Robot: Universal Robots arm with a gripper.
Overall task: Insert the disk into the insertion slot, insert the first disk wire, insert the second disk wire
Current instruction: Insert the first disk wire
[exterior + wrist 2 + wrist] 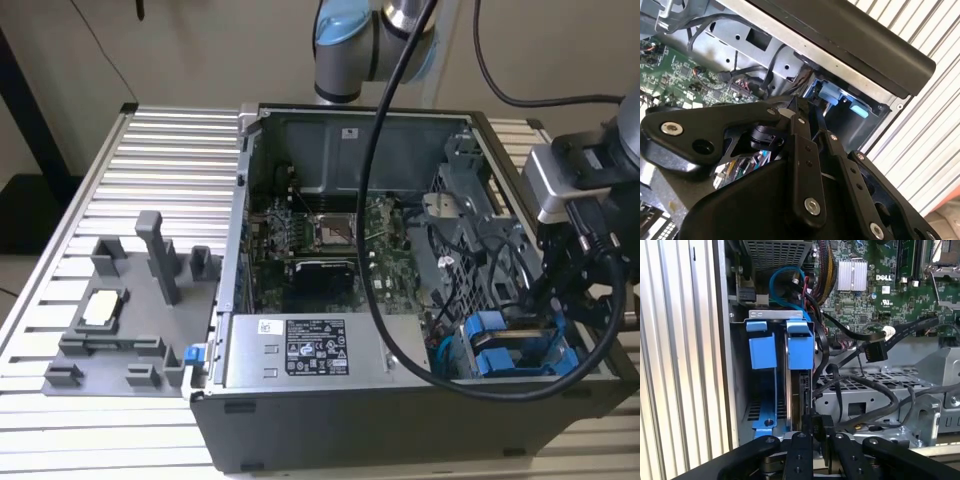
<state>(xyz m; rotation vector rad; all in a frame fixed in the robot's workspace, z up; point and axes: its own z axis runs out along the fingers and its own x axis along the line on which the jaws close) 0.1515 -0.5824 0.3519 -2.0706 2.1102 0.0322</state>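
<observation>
I've got the open grey metal computer case (330,420). At the lower right of the exterior view, the dark grey perforated insertion slot (505,350) already holds the blue-framed silver disk (801,385). My black gripper (818,436) is pinching a small black wire plug (819,420) at the disk's end. I judge the wiring unfinished.

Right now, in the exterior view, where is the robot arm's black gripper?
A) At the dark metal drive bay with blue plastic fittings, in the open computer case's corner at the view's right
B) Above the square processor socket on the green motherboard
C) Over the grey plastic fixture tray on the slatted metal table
A: the gripper hangs just above the insertion slot with its blue fittings, at the exterior view's right.
</observation>
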